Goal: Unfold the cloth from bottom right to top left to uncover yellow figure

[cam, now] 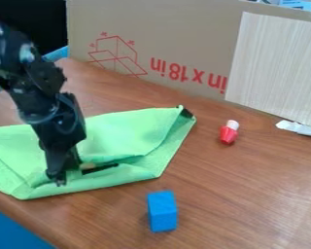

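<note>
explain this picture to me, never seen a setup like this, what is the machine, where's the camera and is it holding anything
The black machine coming in from the upper left is a robot arm; its hand, called a gripper, is down at the green cloth. The single picture comes from a fixed camera looking down at a slant on the wooden table. Beside the gripper, a small tan-yellow bit shows at the cloth, possibly part of the figure to be uncovered. Whether the gripper has hold of the cloth, I can't tell. Also on the table are a blue block and a small red object with a white top.
</note>
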You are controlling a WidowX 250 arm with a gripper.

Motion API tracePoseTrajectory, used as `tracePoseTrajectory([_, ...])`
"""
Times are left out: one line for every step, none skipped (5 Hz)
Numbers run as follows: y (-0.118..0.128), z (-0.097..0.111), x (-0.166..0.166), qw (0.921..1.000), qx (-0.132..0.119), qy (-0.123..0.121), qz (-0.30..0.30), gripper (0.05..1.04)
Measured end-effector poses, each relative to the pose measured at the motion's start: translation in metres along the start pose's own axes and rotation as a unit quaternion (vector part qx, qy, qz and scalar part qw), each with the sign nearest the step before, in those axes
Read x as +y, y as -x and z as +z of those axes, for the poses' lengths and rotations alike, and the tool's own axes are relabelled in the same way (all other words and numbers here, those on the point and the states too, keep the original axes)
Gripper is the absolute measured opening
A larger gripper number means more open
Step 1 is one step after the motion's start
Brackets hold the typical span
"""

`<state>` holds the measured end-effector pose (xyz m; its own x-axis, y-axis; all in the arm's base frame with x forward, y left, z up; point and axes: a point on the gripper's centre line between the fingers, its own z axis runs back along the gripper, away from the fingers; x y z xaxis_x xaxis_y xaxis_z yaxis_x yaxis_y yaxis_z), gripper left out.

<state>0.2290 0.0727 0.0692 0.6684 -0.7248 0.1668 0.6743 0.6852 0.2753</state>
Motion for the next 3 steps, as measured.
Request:
tracePoseTrajectory([0.005,0.014,0.017,0.9996,-0.016,0.011,0.021,0.056])
tracePoseTrajectory([0.011,0.028,0.039,0.9985,-0.03,0.015,0.044,0.056])
tracePoseTrajectory([0.016,0.03,0.063,0.997,-0.025,0.02,0.07,0.056])
